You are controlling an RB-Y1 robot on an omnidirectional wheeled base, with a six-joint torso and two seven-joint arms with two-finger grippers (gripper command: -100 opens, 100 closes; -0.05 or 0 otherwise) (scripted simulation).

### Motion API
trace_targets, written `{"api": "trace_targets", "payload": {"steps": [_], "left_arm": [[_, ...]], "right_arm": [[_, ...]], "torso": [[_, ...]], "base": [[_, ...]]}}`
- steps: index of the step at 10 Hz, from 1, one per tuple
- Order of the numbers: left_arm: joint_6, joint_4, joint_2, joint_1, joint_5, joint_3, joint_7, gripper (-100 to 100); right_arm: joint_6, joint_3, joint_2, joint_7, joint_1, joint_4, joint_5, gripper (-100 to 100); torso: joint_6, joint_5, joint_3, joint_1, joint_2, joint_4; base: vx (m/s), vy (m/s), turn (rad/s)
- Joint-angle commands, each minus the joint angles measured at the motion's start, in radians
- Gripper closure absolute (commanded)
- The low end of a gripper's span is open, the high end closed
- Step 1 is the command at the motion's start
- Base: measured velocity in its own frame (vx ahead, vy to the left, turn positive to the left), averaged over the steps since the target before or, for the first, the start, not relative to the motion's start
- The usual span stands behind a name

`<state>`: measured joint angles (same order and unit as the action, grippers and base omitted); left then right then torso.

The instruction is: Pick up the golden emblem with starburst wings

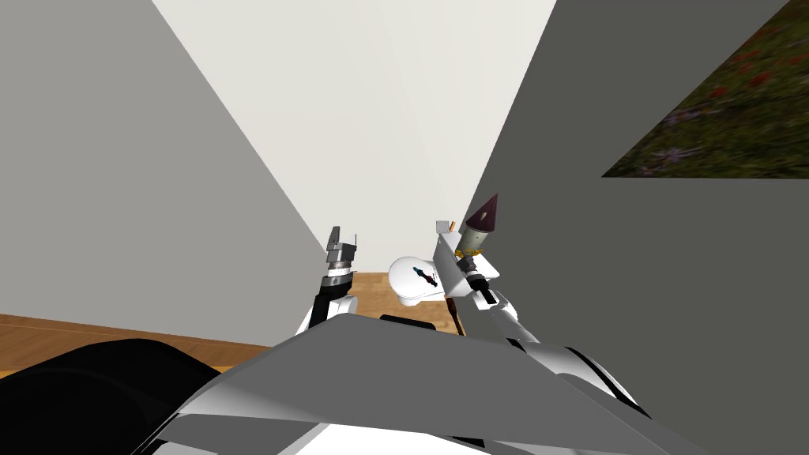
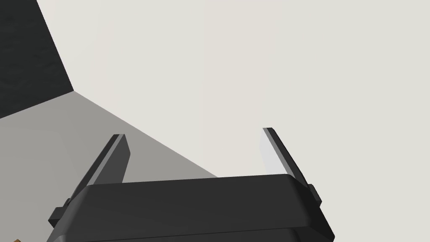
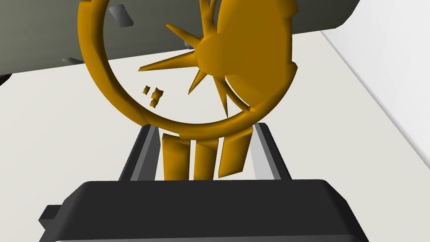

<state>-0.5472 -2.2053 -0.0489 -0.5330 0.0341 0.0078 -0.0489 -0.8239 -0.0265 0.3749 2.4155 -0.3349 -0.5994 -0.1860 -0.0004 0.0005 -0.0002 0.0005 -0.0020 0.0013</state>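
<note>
- Surface (image 3: 63,138), white and flat, lies beyond the right tool (image 3: 205,126).
- Grey-green cylinder (image 3: 42,33) lies just beyond the tool's tips.
- Golden emblem (image 3: 247,46) sits between its fingers, gripped by the lower strips.
- Left tool (image 2: 194,132) raised, fingers wide apart.

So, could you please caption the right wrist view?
Right claw shut on the golden emblem, white surface behind.

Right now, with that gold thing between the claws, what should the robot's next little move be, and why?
Probably lift gently, straight up. The right gripper looks shut on the lower bars of the golden emblem in front of the white surface, and a grey-green cylinder lies close behind it, so swinging sideways risks a bump.
</note>
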Motion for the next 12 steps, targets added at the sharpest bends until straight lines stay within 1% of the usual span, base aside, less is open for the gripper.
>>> {"api": "trace_targets", "payload": {"steps": [1, 2, 3, 4, 5, 6, 7, 8, 9, 10, 11, 12], "left_arm": [[0.0, 0.0, 0.0, 0.0, 0.0, 0.0, 0.0, 0], [0.0, 0.0, 0.0, 0.0, 0.0, 0.0, 0.0, 0], [0.0, 0.0, 0.0, 0.0, 0.0, 0.0, 0.0, 0], [0.0, 0.0, 0.0, 0.0, 0.0, 0.0, 0.0, 0], [0.0, 0.0, 0.0, 0.0, 0.0, 0.0, 0.0, 0], [0.0, 0.0, 0.0, 0.0, 0.0, 0.0, 0.0, 0], [0.0, 0.0, 0.0, 0.0, 0.0, 0.0, 0.0, 0], [0.0, 0.0, 0.0, 0.0, 0.0, 0.0, 0.0, 0], [0.0, 0.0, 0.0, 0.0, 0.0, 0.0, 0.0, 0], [0.0, 0.0, 0.0, 0.0, 0.0, 0.0, 0.0, 0], [0.0, 0.0, 0.0, 0.0, 0.0, 0.0, 0.0, 0], [0.0, 0.0, 0.0, 0.0, 0.0, 0.0, 0.0, 0]], "right_arm": [[0.0, -0.021, -0.006, -0.013, 0.005, -0.014, -0.05, 100], [0.0, -0.021, -0.006, -0.013, 0.005, -0.014, -0.066, 100], [-0.013, -0.07, -0.043, -0.063, 0.049, -0.066, -0.102, 100], [-0.013, -0.094, -0.043, -0.069, 0.049, -0.078, -0.131, 100], [-0.013, -0.094, -0.043, -0.069, 0.049, -0.087, -0.161, 100], [-0.013, -0.094, -0.043, -0.069, 0.049, -0.087, -0.175, 100], [-0.026, -0.143, -0.081, -0.122, 0.094, -0.144, -0.213, 100], [-0.026, -0.168, -0.081, -0.125, 0.094, -0.159, -0.243, 100], [-0.026, -0.168, -0.081, -0.125, 0.094, -0.159, -0.274, 100], [-0.026, -0.168, -0.081, -0.125, 0.094, -0.159, -0.284, 100], [-0.039, -0.217, -0.119, -0.175, 0.138, -0.205, -0.323, 100], [-0.039, -0.242, -0.119, -0.182, 0.138, -0.232, -0.353, 100]], "torso": [[0.0, 0.0, 0.0, 0.0, 0.0, 0.0], [-0.002, 0.0, 0.0, 0.0, 0.0, 0.0], [-0.002, 0.0, 0.0, 0.001, 0.0, 0.0], [-0.002, 0.0, -0.001, 0.003, -0.002, -0.001], [-0.002, 0.0, -0.001, 0.002, -0.003, 0.0], [-0.003, 0.0, -0.001, 0.002, -0.002, 0.0], [-0.003, 0.0, -0.001, 0.002, -0.001, 0.0], [-0.002, 0.0, -0.001, 0.002, -0.002, 0.0], [-0.003, 0.0, -0.001, 0.002, -0.003, 0.0], [-0.004, 0.0, -0.002, 0.002, -0.003, 0.0], [-0.003, 0.0, -0.001, 0.002, -0.002, 0.0], [-0.002, 0.0, -0.002, 0.003, -0.003, -0.001]], "base": [[0.024, 0.005, -0.013], [0.0, 0.0, 0.0], [0.041, 0.011, -0.02], [0.05, 0.01, -0.021], [0.025, -0.001, -0.003], [0.0, 0.0, 0.0], [0.033, -0.007, -0.028], [0.044, 0.006, -0.028], [0.028, 0.005, -0.002], [0.009, 0.001, 0.011], [0.045, 0.005, -0.023], [0.048, 0.006, -0.034]]}}
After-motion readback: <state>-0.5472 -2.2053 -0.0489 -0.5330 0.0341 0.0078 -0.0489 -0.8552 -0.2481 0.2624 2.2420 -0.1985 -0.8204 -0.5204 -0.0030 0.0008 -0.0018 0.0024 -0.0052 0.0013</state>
